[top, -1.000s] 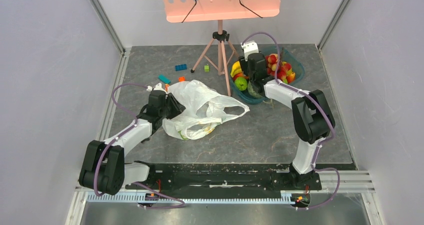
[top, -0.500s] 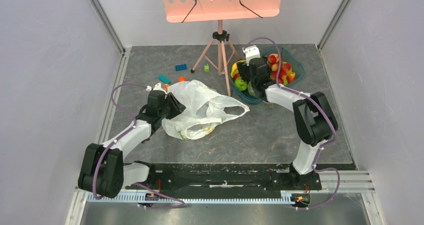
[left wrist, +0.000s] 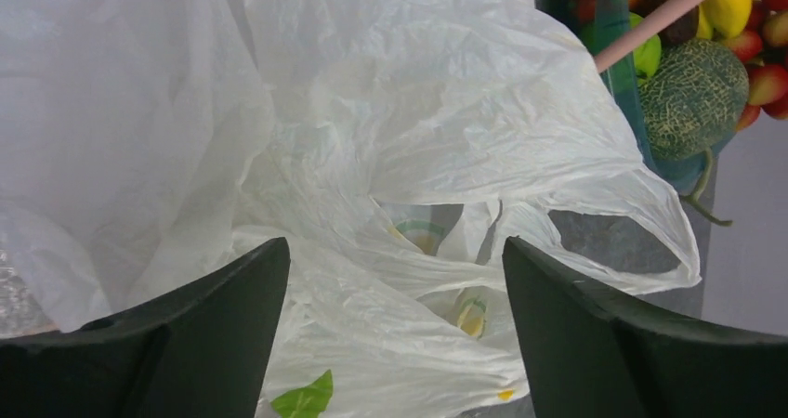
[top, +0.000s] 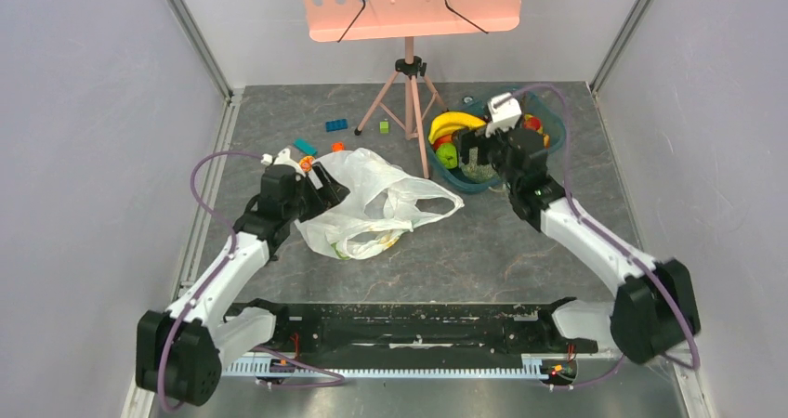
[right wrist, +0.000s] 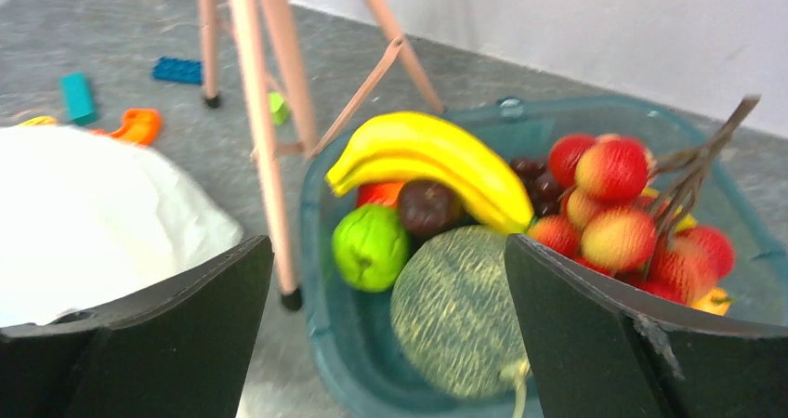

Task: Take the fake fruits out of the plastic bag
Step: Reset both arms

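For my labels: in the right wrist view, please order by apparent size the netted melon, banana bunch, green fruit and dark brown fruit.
1. netted melon (nearest the camera, so its lead is unsure)
2. banana bunch
3. green fruit
4. dark brown fruit

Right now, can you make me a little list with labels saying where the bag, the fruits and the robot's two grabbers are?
plastic bag: crumpled on the table, left of the teal basket
banana bunch: in the basket, on top
red-pink ball cluster: in the basket, right side
melon: in the basket, near side
left end effector: open, at the bag, empty
right end effector: open, facing the basket, empty
fruit left in bag: cannot tell
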`<state>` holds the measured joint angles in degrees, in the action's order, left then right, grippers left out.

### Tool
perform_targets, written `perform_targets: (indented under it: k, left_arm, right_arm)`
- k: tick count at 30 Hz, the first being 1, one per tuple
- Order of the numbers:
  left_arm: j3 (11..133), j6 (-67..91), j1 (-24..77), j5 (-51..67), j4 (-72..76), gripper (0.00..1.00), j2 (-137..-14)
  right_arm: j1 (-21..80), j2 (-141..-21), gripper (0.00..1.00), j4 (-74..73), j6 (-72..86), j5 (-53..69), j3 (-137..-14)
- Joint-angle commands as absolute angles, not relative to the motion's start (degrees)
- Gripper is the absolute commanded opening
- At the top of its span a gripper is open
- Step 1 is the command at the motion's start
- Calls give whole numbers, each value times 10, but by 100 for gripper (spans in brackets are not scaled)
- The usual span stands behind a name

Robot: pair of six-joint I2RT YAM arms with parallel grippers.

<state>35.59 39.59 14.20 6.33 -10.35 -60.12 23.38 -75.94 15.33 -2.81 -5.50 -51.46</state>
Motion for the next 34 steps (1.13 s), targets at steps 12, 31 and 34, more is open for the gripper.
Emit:
perform_targets:
  k: [12,31,34]
  left_arm:
    - [420,291,139,94,-336,100,-405]
    - [416,261,140,22,-357,100,-305]
    - [423,269,140,5,-362,100,-317]
  right_arm:
    - [232,-359,98,-19,80,4,-245]
    - [232,-247,98,-102,95,-77,-171]
    - [232,-250,98,-100,92,-77,-171]
